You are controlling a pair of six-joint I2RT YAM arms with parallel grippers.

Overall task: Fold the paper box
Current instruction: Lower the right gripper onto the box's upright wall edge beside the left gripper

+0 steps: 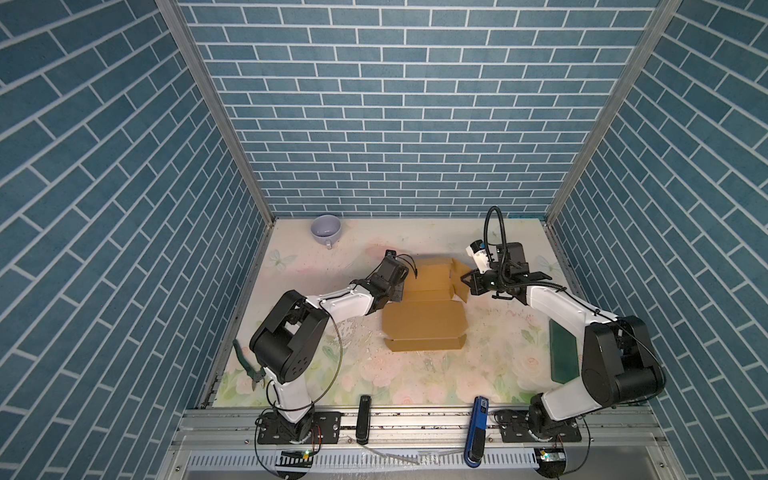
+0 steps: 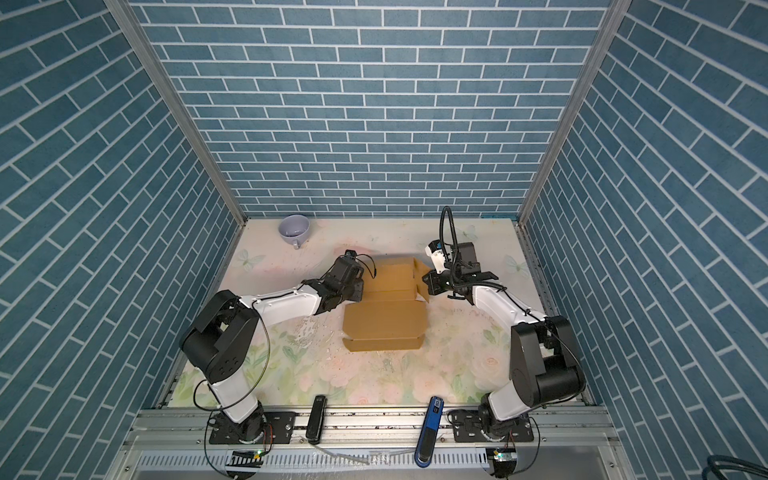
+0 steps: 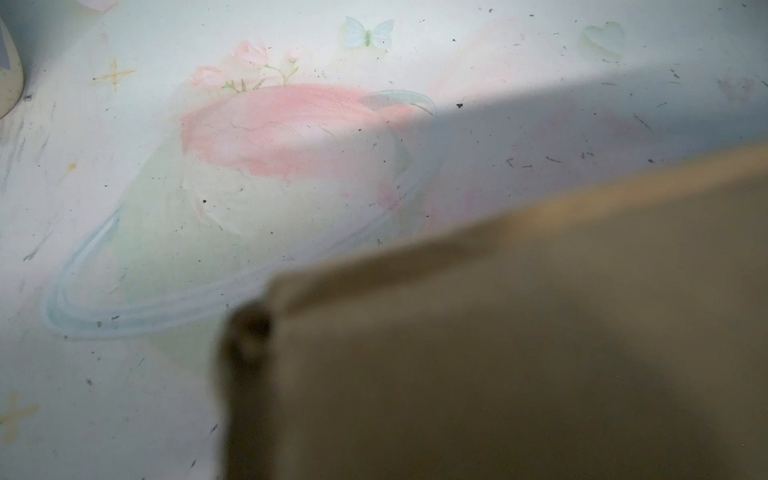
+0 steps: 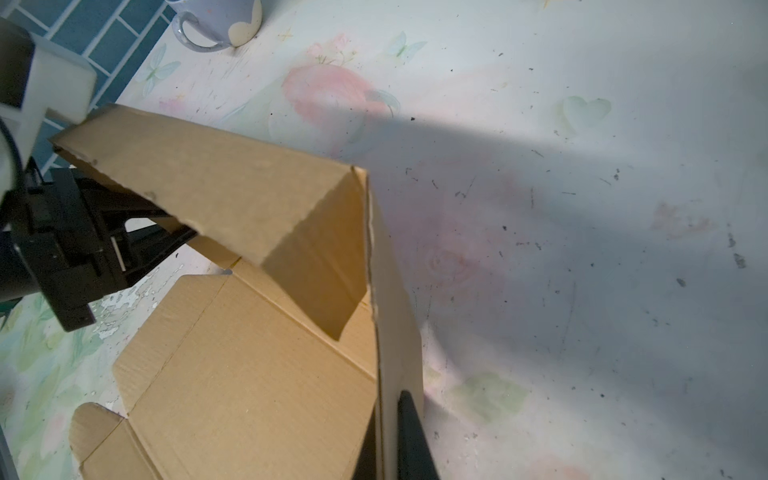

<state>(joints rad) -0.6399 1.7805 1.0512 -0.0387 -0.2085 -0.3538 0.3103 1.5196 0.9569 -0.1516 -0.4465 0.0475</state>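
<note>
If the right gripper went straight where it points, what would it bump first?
The box. The right gripper has its jaws shut on its raised side flap; pushing on would fold it inward. Beyond, probably the left gripper; depth is unclear.

Left wrist view: the paper box (image 3: 519,353) is just a close blur, cropped by the frame edges. Right wrist view: mug (image 4: 216,20) cropped at the frame edge. Only finger stubs of the right gripper (image 4: 388,432) show. The left gripper (image 4: 174,226) has its jaw tips hidden behind the raised cardboard flap. In both top views its jaws are too dark and small to read.
</note>
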